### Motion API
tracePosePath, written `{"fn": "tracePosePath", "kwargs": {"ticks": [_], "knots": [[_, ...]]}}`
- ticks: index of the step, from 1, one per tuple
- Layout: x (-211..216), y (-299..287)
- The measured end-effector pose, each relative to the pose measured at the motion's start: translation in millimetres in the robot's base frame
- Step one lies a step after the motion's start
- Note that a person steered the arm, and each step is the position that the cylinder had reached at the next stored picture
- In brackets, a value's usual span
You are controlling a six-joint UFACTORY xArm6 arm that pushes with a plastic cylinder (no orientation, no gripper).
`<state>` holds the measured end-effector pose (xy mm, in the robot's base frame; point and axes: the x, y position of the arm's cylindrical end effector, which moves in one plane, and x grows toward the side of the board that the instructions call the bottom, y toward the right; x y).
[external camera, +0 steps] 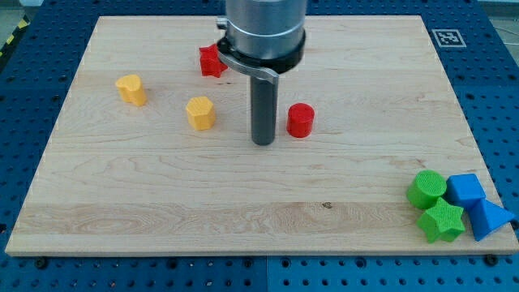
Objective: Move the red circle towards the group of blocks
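The red circle (300, 120) stands on the wooden board a little above the middle. My tip (263, 142) rests on the board just to the circle's left, with a small gap between them. The group of blocks lies at the view's bottom right: a green circle (426, 189), a green star (442, 221), a blue block (465, 191) and a blue triangle (489, 219), packed close together.
A red star (212, 61) lies near the view's top, partly behind the arm's body. A yellow block (200, 113) and another yellow block (130, 89) stand at the left. The board's right edge (454, 105) meets a blue perforated table.
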<state>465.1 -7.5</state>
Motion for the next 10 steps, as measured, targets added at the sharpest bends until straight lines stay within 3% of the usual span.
{"fn": "tracePosePath", "kwargs": {"ticks": [2, 3, 8, 10], "knots": [[-45.8, -7.4], [-51.7, 17.2], [-25.7, 48.8], [-36.6, 48.8]]}}
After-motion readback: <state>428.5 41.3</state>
